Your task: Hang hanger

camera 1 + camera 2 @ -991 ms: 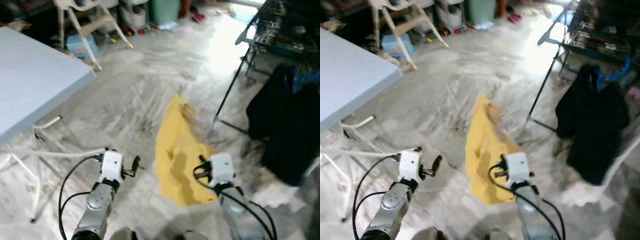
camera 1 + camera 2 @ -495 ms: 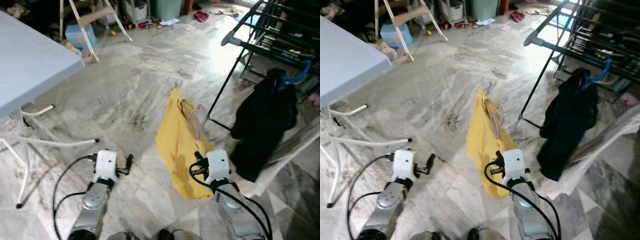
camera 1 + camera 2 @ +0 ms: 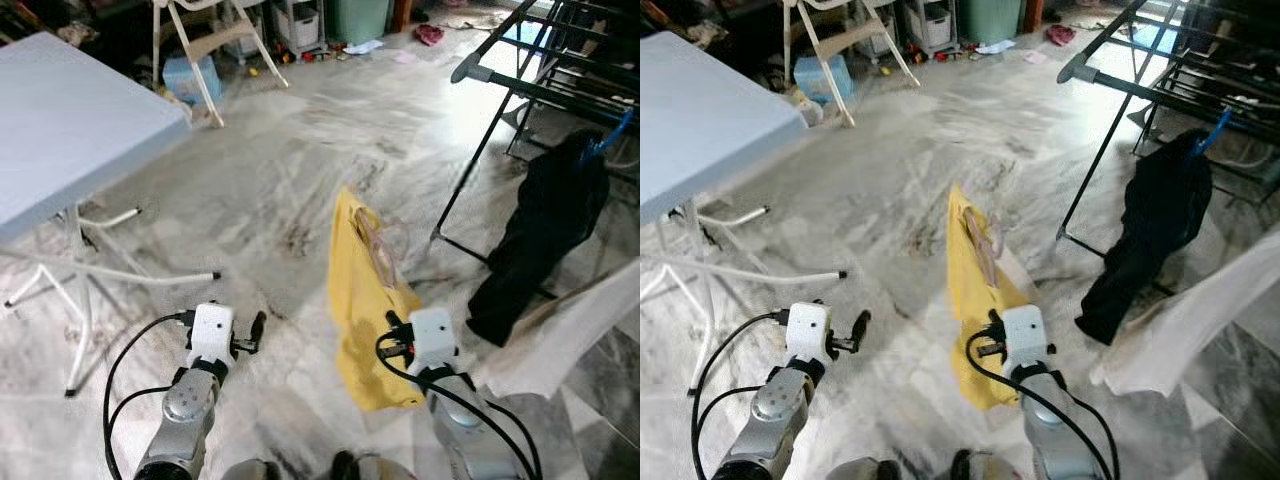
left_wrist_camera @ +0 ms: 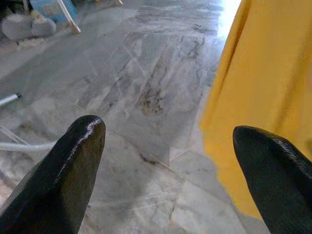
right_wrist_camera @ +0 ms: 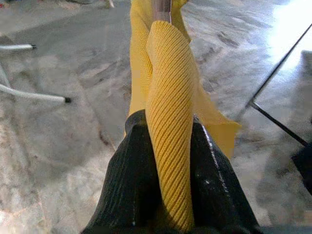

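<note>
Right tool (image 5: 168, 161) gripping yellow garment (image 3: 365, 300), rack (image 3: 520, 90) ahead

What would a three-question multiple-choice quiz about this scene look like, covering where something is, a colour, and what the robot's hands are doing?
1. Where is the black garment?
A. Hanging on the drying rack to the robot's right
B. Folded on the table
C. In the left gripper

2. What colour is the cloth on the hanger that the robot carries?
A. Blue
B. Yellow
C. White

3. What state is the left gripper in?
A. Shut on the cloth
B. Shut on a cable
C. Open, holding nothing

Answers:
1. A, it hangs from the rack's bar beside a blue hook.
2. B, the ribbed yellow fabric is pinched in the right gripper.
3. C, the left wrist view shows its two black fingers wide apart with bare floor between them.
</note>
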{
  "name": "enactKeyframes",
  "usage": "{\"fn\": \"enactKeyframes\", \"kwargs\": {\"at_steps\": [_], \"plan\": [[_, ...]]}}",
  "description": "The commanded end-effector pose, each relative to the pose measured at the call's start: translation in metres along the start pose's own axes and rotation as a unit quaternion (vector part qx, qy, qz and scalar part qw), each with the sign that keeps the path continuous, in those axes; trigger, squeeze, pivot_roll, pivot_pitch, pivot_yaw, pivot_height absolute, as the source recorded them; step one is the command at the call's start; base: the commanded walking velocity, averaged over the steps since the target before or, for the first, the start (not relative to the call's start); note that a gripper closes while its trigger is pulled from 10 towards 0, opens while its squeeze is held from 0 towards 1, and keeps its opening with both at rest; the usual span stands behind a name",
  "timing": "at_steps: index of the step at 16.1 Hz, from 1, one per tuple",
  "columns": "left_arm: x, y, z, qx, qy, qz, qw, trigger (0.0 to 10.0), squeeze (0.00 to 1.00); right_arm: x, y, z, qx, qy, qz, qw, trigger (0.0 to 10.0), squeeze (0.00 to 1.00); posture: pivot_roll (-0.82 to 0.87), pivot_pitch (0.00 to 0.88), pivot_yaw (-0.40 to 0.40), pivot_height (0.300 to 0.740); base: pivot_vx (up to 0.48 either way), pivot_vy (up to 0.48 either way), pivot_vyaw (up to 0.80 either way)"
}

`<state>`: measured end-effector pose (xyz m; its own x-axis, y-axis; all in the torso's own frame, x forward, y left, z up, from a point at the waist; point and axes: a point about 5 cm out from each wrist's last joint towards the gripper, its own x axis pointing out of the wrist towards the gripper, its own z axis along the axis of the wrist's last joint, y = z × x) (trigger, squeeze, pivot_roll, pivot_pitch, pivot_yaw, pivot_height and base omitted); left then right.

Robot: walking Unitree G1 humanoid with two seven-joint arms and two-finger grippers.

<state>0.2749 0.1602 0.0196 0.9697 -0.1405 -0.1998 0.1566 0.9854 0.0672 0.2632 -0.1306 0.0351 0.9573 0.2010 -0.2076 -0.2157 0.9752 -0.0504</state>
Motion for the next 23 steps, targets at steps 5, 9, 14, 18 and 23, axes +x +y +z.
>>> {"fn": "enactKeyframes", "kwargs": {"at_steps": [5,9,14,18,23], "plan": [[-0.0042,0.0061,-0.0041,0.010,0.011,-0.002,1.000,10.0,0.00,-0.0006,0.0040,0.0066,0.006,-0.023,-0.005,1.000,10.0,0.00,-0.06,0.165,0.013,0.740,0.000,0.480,0.00],[-0.0051,0.0077,-0.0051,0.012,0.014,-0.002,1.000,10.0,0.00,-0.0008,0.0059,0.0052,0.007,-0.020,-0.006,1.000,10.0,0.00,-0.05,0.169,0.018,0.740,0.000,0.480,0.00],[-0.0052,0.0041,-0.0039,0.027,0.010,-0.009,1.000,10.0,0.00,-0.0016,0.0059,0.0041,0.009,-0.019,-0.008,1.000,10.0,0.00,-0.06,0.170,0.024,0.740,0.000,0.000,0.00],[-0.0031,0.0018,-0.0028,0.037,0.012,-0.007,0.999,10.0,0.00,-0.0023,0.0054,0.0033,0.008,-0.018,-0.009,1.000,10.0,0.00,-0.06,0.169,0.025,0.740,0.000,0.000,0.00],[-0.0023,0.0018,-0.0031,0.043,0.016,0.000,0.999,10.0,0.00,-0.0018,0.0061,0.0046,0.008,-0.021,-0.008,1.000,10.0,0.00,-0.06,0.169,0.027,0.740,0.000,0.000,0.18]]}}
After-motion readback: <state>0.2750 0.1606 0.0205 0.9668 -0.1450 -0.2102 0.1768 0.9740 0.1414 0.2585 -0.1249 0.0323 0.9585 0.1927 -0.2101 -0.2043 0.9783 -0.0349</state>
